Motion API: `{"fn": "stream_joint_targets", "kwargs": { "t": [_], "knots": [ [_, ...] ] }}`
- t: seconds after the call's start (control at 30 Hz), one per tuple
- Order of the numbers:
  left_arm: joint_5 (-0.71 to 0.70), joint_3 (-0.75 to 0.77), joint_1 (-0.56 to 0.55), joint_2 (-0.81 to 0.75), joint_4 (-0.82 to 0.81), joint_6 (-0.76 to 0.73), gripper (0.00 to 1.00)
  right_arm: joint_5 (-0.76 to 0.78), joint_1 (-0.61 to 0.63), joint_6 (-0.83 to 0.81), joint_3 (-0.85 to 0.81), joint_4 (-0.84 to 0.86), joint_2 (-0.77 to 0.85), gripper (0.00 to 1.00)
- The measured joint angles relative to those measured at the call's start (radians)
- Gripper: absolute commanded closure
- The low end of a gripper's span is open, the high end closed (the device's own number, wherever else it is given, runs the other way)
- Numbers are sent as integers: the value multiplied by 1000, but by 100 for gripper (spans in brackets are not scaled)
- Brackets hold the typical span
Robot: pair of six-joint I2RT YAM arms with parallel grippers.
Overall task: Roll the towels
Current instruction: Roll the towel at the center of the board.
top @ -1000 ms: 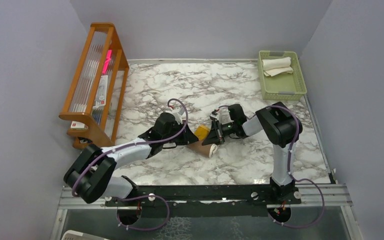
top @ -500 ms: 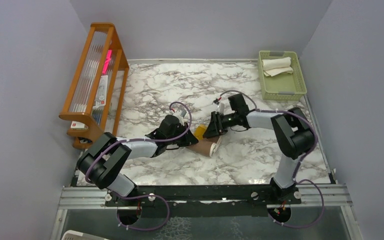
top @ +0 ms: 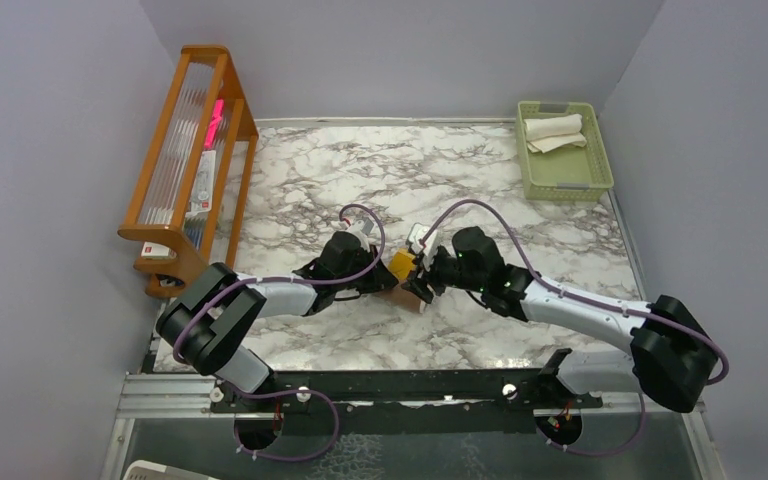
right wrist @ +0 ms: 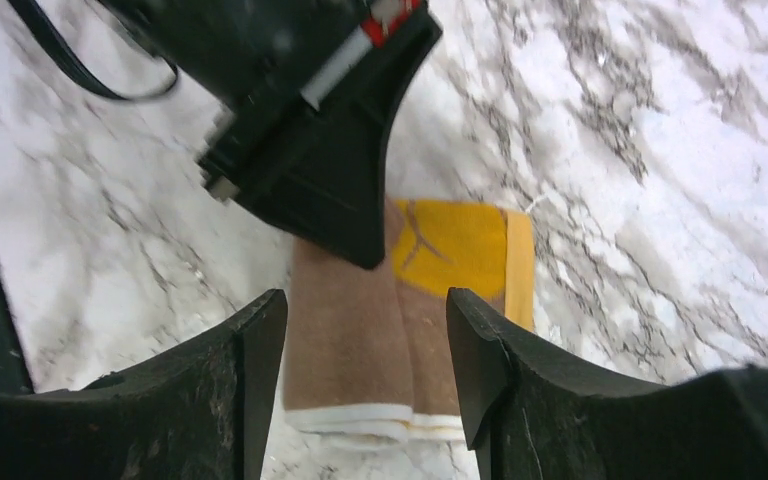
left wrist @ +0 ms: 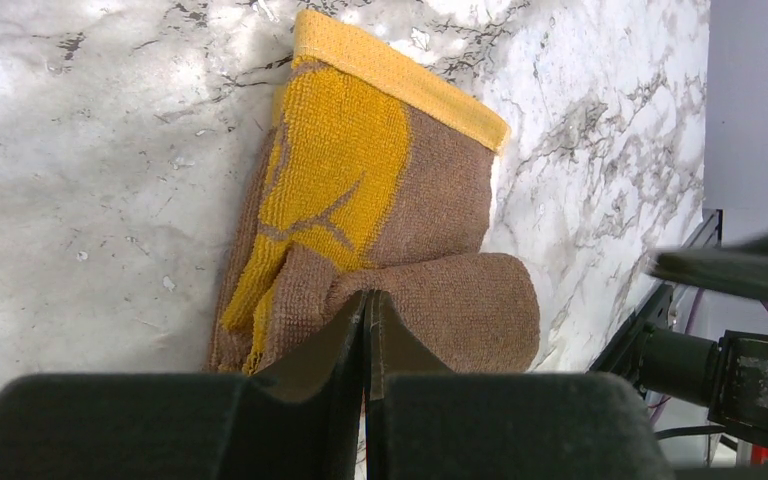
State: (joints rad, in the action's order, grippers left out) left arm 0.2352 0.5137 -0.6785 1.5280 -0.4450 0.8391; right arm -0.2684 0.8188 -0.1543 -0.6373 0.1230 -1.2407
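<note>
Beneath brown towel [left wrist: 447, 205] fold, yellow pattern [left wrist: 345, 150] half-hidden

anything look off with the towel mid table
Yes: the brown-and-yellow towel is folded into one lopsided bundle, its yellow part sticking out one end, not rolled. The left claw is shut at its fold; the right claw hangs open over it.

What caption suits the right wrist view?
Open right gripper above brown-and-yellow towel, beside shut left gripper.

Even bright light; near wrist-view foregrounds blurred.
</note>
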Motion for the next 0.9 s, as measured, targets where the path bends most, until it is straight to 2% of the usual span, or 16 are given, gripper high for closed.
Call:
{"fn": "stream_joint_targets", "kwargs": {
  "t": [0.2, 0.5, 0.63, 0.77, 0.9],
  "knots": [
    [-6, -3, -3, 0, -1, 0, 94, 75, 47, -154, 0, -83, -66, 38],
    [-15, -3, -5, -7, 6, -1, 94, 132, 137, -254, -65, -187, -218, 39],
    [-24, -3, -5, -18, 21, -8, 94, 177, 138, -262, -73, -194, -250, 46],
    [-28, -3, -5, -29, 40, -15, 94, 251, 140, -251, -99, -212, -269, 60],
    [-39, 24, -4, -38, 96, -37, 92, 293, 143, -229, -103, -222, -273, 64]
  ]
}}
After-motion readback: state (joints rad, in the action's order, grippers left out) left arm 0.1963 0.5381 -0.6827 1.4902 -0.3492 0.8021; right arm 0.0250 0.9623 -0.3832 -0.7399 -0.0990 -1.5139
